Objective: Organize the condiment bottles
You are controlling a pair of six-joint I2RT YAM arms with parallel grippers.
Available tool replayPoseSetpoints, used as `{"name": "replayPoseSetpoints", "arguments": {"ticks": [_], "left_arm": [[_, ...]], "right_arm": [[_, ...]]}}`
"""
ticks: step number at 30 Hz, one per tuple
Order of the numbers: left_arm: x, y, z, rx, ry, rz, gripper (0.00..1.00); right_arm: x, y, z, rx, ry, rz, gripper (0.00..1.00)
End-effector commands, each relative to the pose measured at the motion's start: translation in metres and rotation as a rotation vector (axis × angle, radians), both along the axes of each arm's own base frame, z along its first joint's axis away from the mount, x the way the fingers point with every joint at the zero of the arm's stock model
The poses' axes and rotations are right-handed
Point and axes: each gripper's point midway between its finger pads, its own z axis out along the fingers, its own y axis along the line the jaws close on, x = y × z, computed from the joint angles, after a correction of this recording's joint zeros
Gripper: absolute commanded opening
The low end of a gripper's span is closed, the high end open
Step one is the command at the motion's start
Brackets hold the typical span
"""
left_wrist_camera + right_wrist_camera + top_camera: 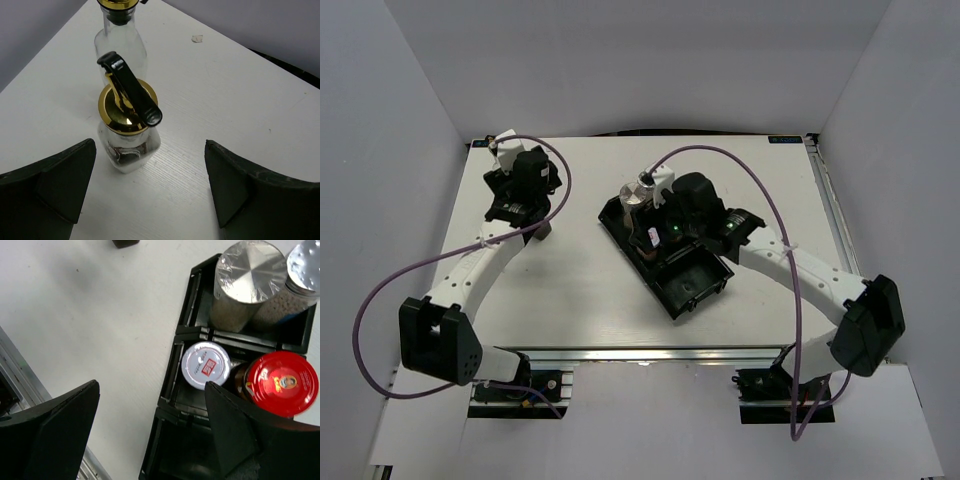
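Left fingers (55, 185) spread open at the far left of the worktop (225, 90), glass bottle (127, 150) just ahead, second glass bottle (120, 42) behind it, right fingers (55, 425) spread open above black tray (167, 390), silver shakers (247, 277) in one box, white-lid jar (205, 365) beside red-lid jar (282, 382) in the next

A white table (570, 290) stands between plain pale gray walls (640, 60). The walls rise on the left, back and right. A silver metal rail (650, 353) runs along its near edge.

shakers (248, 280) share the far slot of the tray (182, 320), jars (205, 365) sit in its middle one, bottles (127, 147) stand on the table (580, 290) far left
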Motion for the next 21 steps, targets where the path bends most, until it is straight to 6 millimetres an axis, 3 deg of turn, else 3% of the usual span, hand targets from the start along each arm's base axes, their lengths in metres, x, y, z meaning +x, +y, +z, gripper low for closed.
{"name": "replayPoseSetpoints", "arguments": {"ticks": [1,8,12,14,21], "left_arm": [[0.005,0.016,0.018,0.052,-0.028,0.073,0.98],[0.022,0.018,0.016,0.098,-0.017,0.077,0.98],[0.03,0.024,0.009,0.116,0.004,0.096,0.95],[0.035,0.025,0.006,0.131,0.013,0.1,0.85],[0.036,0.033,-0.002,0.154,0.028,0.127,0.62]], "right_arm": [[-0.006,-0.011,0.027,0.053,-0.081,-0.002,0.89],[-0.025,-0.04,0.048,0.137,-0.107,-0.081,0.89],[-0.029,-0.068,0.046,0.125,-0.128,-0.186,0.89],[-0.028,-0.086,0.051,0.124,-0.153,-0.259,0.89],[-0.035,-0.14,0.038,0.065,-0.17,-0.45,0.89]]}}
